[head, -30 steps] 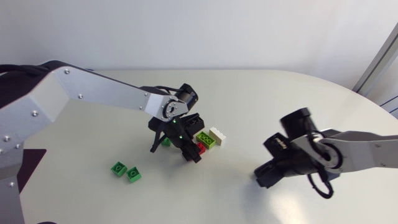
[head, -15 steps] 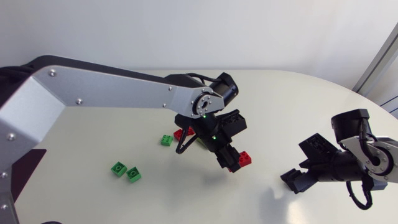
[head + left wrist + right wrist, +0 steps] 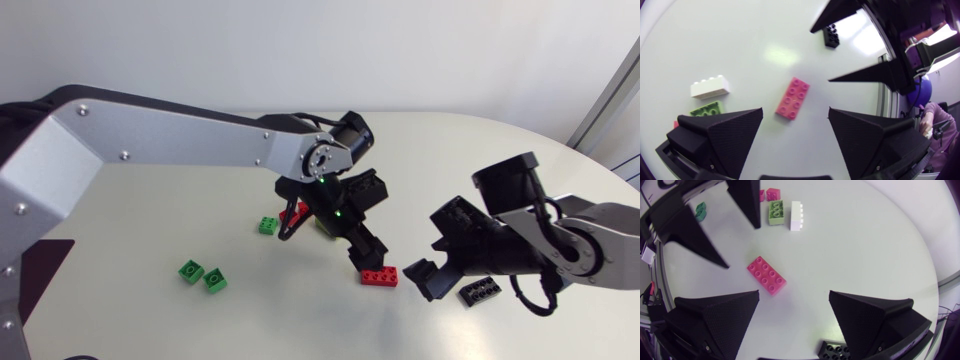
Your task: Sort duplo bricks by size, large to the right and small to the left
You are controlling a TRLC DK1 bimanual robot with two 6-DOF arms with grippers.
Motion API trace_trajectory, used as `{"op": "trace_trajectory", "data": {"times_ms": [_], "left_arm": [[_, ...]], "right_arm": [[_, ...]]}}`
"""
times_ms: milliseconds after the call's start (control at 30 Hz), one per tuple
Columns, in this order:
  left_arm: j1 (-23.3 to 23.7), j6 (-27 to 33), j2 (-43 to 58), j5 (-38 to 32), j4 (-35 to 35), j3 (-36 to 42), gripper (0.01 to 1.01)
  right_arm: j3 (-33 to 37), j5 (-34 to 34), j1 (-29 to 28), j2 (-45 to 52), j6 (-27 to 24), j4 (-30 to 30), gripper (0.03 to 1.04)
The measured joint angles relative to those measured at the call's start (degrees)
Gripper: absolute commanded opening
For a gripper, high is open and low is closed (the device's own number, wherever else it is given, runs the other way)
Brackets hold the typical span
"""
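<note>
A red two-by-four brick [image 3: 379, 277] lies flat on the table, just below the tips of my left gripper [image 3: 366, 258], which is open. In the left wrist view this red brick [image 3: 792, 98] lies free between and ahead of the spread fingers of the left gripper [image 3: 795, 111]. My right gripper [image 3: 437, 255] is open a little to the right of it. A black brick [image 3: 480, 290] lies beside that gripper, at the edge of the right wrist view [image 3: 840, 350]. The red brick [image 3: 766, 275] lies ahead of the right gripper [image 3: 794, 293].
Two small green bricks [image 3: 203, 276] sit at the left, and a third green one [image 3: 268, 225] with a small red one [image 3: 292, 212] lies near the left arm. A white brick [image 3: 796, 216] and a lime brick [image 3: 775, 211] lie side by side beyond the red brick.
My left gripper carried the red brick rightward from the pile and let it go on the table. My right gripper released the black brick and swung back toward the middle.
</note>
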Motion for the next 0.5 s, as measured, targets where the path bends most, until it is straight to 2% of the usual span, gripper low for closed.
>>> {"op": "trace_trajectory", "data": {"times_ms": [167, 267, 400, 500], "left_arm": [[10.6, -0.39, 2.38, -4.17, 0.76, 3.17, 0.984], [15.15, -0.39, 4.33, -5.2, 0.83, 3.82, 0.984], [16.0, -0.42, 6.6, -5.38, 0.79, 3.87, 0.982], [15.19, -0.44, 7.23, -5.4, 0.66, 4.02, 0.982]], "right_arm": [[2.38, 2.05, 6.21, 8.87, 2.6, 4.11, 1.0], [3.91, 2.19, 8.5, 13.55, 2.95, 5.57, 1.0], [4.81, 1.95, 8.9, 17.35, 2.93, 6.21, 0.99], [4.81, 1.57, 8.9, 19.21, 2.71, 6.84, 0.83]]}}
